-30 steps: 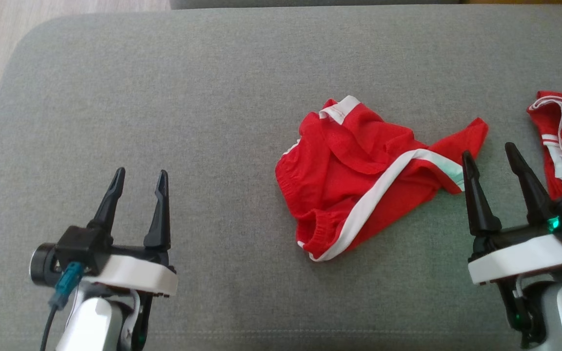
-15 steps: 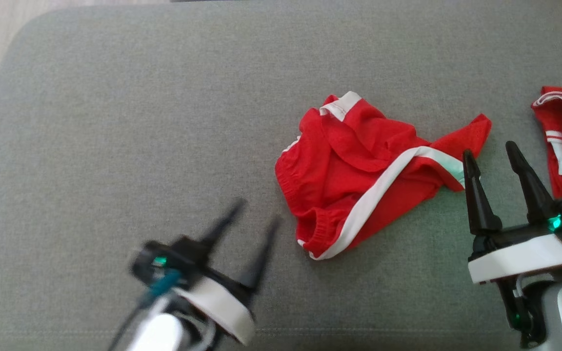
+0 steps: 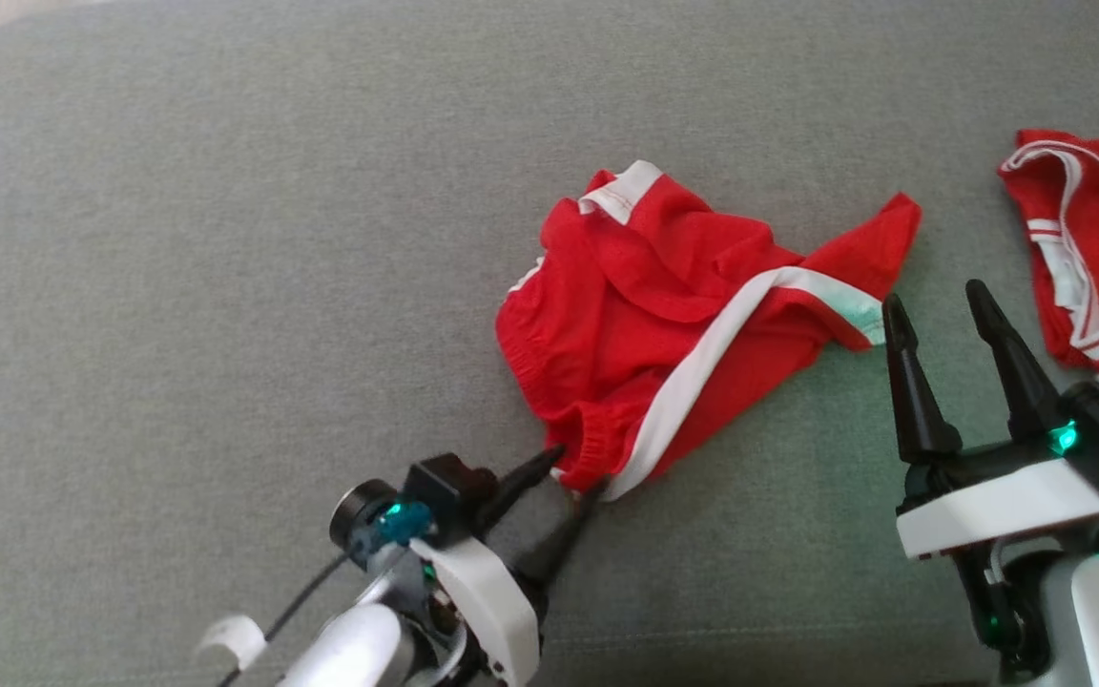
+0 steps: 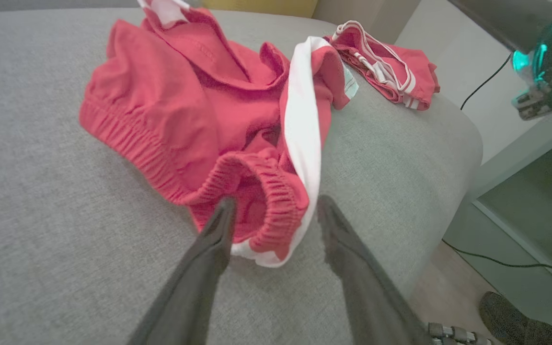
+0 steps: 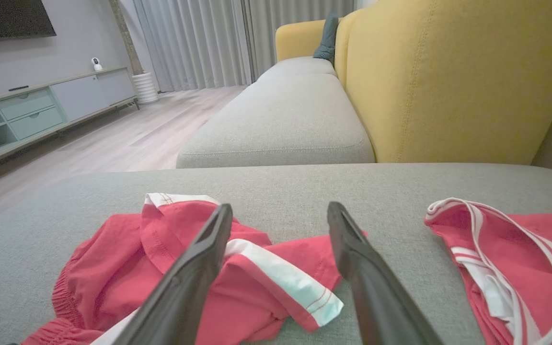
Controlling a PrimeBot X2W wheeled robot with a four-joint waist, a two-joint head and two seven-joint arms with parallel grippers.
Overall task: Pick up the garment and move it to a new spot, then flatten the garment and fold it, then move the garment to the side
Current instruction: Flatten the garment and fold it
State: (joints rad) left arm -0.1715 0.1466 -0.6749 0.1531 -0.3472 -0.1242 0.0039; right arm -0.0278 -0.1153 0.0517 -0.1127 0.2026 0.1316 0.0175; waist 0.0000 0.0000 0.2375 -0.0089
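On grey sofa cushion (image 3: 225,239), note left hand (image 3: 578,468) wide, garment (image 3: 645,334) hem between its fingers; right hand (image 3: 933,294) wide, farther.

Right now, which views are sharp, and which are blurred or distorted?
Head view: the red shorts are sharp, the left gripper slightly smeared. Left wrist view: soft throughout, the grey cushion edge bowed by the wide lens. Right wrist view: even light, the right gripper blurred up close.

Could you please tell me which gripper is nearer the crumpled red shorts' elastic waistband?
Left. The left gripper straddles the elastic waistband of the crumpled red shorts; the right gripper sits by their white-striped leg hem.
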